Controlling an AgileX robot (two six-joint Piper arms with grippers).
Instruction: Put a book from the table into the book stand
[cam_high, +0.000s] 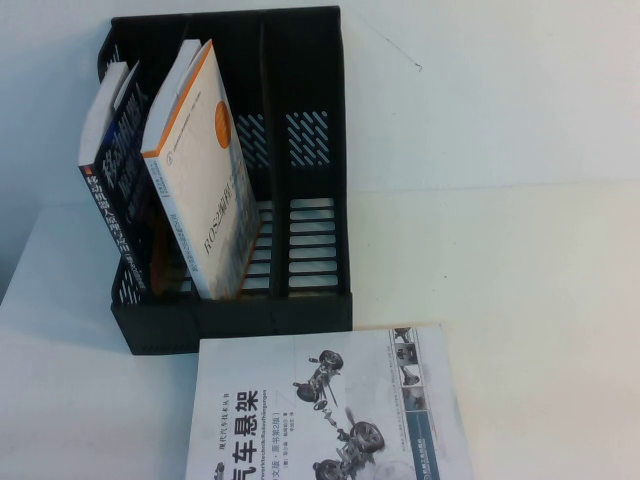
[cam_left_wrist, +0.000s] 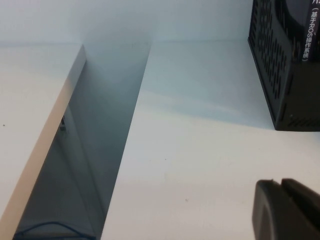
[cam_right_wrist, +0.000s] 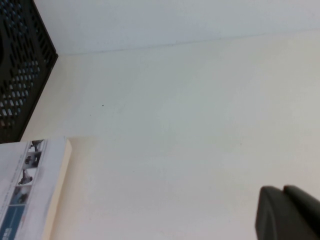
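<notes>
White suspension book (cam_high: 330, 410) lies flat at table's near edge, just in front of black book stand (cam_high: 235, 305). Left gripper (cam_left_wrist: 287, 210) and right gripper (cam_right_wrist: 287, 212) pressed together, both well apart from it.

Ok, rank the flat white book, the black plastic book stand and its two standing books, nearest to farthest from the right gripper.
Right gripper, shut, over the table right of the black plastic book stand; left gripper, shut, left of it.
1. Flat white book, before the stand.
2. Stand, right wall nearest.
3. White orange-edged book, left-of-centre slot.
4. Dark book, leftmost slot.
</notes>
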